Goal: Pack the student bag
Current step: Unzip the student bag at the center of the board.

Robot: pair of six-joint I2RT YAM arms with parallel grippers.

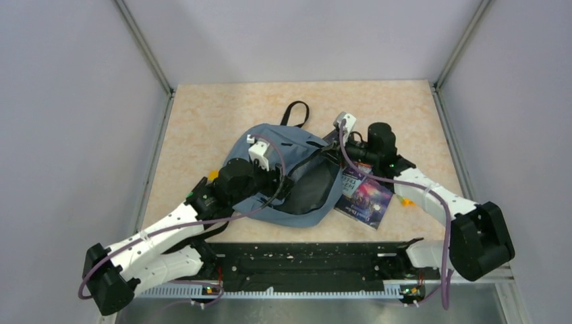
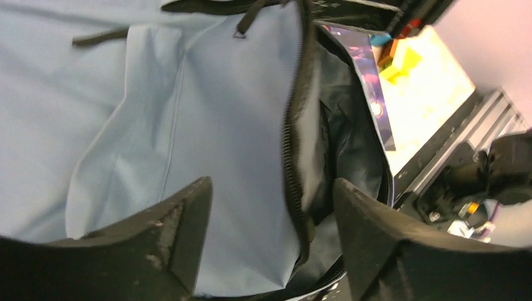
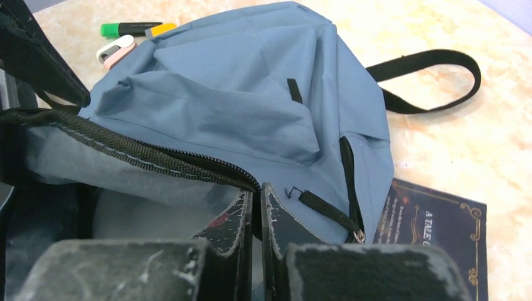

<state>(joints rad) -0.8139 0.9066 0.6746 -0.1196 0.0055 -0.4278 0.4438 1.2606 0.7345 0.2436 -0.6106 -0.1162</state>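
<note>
Bag [image 1: 298,142] mid-table [image 1: 216,115], unzipped, dark lining showing; book [image 1: 367,197] just beside its right edge. Left gripper [image 2: 270,188] over opening, jaws spread, nothing between. Right gripper [image 3: 256,195] jaws pressed together at zipper edge; hold on fabric unclear.

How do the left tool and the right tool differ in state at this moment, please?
The left tool stands open, holding nothing; the right tool is shut. The left tool hovers over the zipper of the student bag; the right tool pinches the edge of its opening. Both are at the bag's mouth.
</note>
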